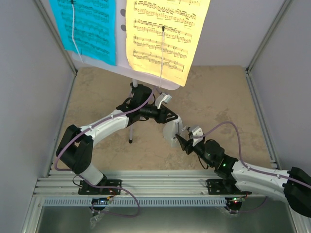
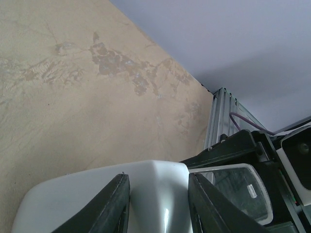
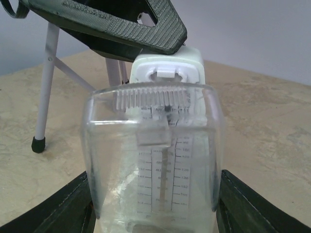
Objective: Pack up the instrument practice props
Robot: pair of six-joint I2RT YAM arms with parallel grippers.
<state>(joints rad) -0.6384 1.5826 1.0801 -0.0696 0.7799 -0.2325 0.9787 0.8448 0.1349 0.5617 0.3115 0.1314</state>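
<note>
Left jaws pinching a white metronome (image 2: 73, 199), right jaws gripping its clear cover (image 3: 150, 145), above the beige counter (image 1: 228, 97), stand (image 1: 121, 43) behind holding a cyan sheet (image 1: 87, 24) and a yellow sheet (image 1: 165, 34)

Music stand (image 1: 120, 34) at rear of desk (image 1: 218, 97). On it, left music sheet (image 1: 87, 24) beside right music sheet (image 1: 165, 34). Metronome (image 1: 171, 132) before the stand; left pincer (image 1: 167, 115) rear-left of it, right pincer (image 1: 183, 141) front-right.

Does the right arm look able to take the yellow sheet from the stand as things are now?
Probably not yet. The right gripper is closed on the clear cover of the metronome, so it is not free, and the left gripper sits between it and the yellow sheet.
</note>
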